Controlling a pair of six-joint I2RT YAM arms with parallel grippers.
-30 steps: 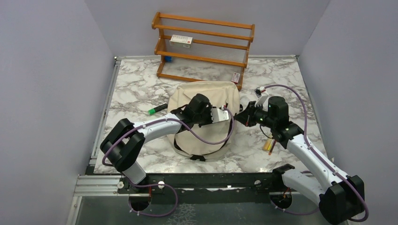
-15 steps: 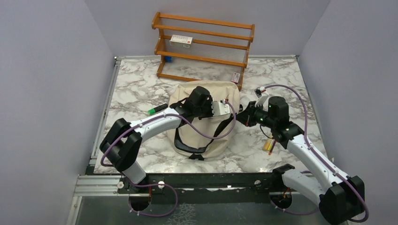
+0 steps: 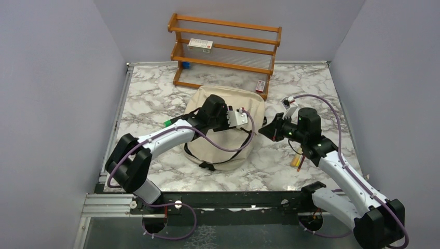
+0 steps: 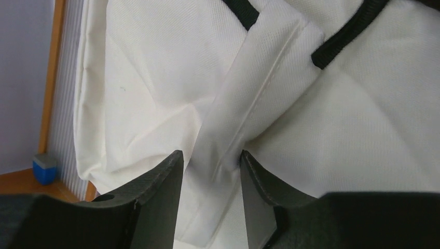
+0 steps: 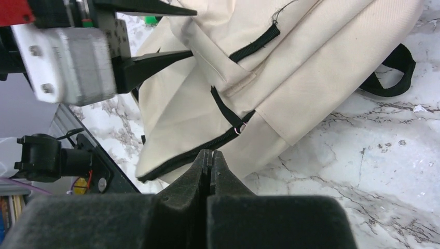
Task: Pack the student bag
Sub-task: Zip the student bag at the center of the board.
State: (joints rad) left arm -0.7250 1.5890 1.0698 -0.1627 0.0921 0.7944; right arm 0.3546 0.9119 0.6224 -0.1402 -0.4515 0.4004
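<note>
Bag: the bag lies slumped on the table, between the two grippers and in front of the rack.
Left gripper: the left gripper is opening around a raised fold of cream cloth. The bag's body lies under it and ahead of it.
Right gripper: the right gripper has its fingers pressed together on nothing. Its tip is just beside the bag's side, not touching.
Key relation: the zip lies straight ahead of the right tip. Its pull is just ahead and a little to the right.
Long axis: in the right wrist view the zip runs slantwise across the tip's line, low on the left and rising rightward past the pull.
Nearer arm: the left is already on the cloth, while the right is nearer the pull.
Step, as judged: hold the bag taut and open the zip; no item is packed yet.
Next move needs: the right fingers to part, then close on the small pull.
</note>
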